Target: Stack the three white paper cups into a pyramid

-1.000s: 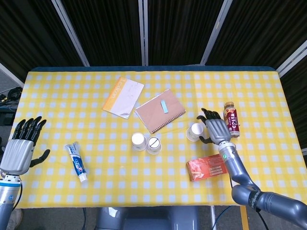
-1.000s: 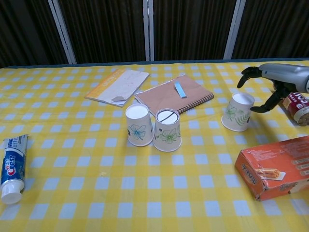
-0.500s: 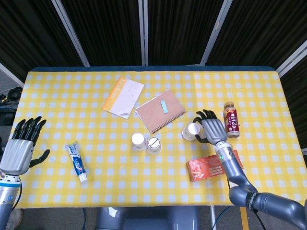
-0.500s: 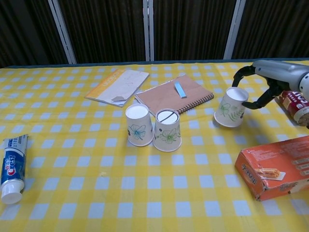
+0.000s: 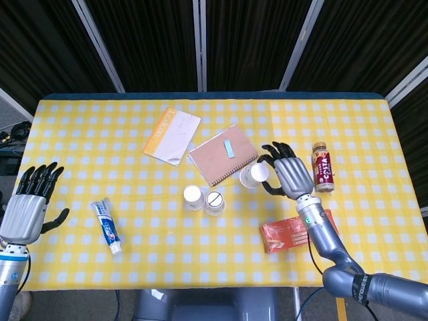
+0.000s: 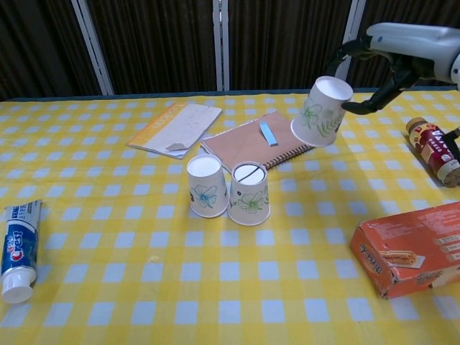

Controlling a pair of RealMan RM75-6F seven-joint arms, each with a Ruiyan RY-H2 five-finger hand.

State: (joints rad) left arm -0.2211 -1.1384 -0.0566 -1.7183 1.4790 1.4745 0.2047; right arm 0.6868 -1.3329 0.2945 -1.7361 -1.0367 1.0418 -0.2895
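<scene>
Two white paper cups with a flower print stand upside down and touching at the table's middle, one (image 5: 193, 197) (image 6: 206, 186) on the left and one (image 5: 215, 202) (image 6: 249, 193) on the right. My right hand (image 5: 286, 175) (image 6: 388, 56) holds the third cup (image 5: 253, 176) (image 6: 321, 111) upside down and tilted in the air, right of and above the pair. My left hand (image 5: 30, 203) hangs open at the table's left edge, holding nothing; only the head view shows it.
A brown spiral notebook (image 5: 223, 154) (image 6: 259, 140) and an orange-edged booklet (image 5: 171, 136) (image 6: 175, 128) lie behind the cups. At the right are a small bottle (image 5: 322, 165) (image 6: 434, 149) and an orange box (image 5: 291, 233) (image 6: 410, 245). A toothpaste tube (image 5: 106, 225) (image 6: 18, 248) lies at the left.
My right hand closed around the third cup, lifted it off the table and carried it up and to the left, toward the standing pair. The left hand has not moved.
</scene>
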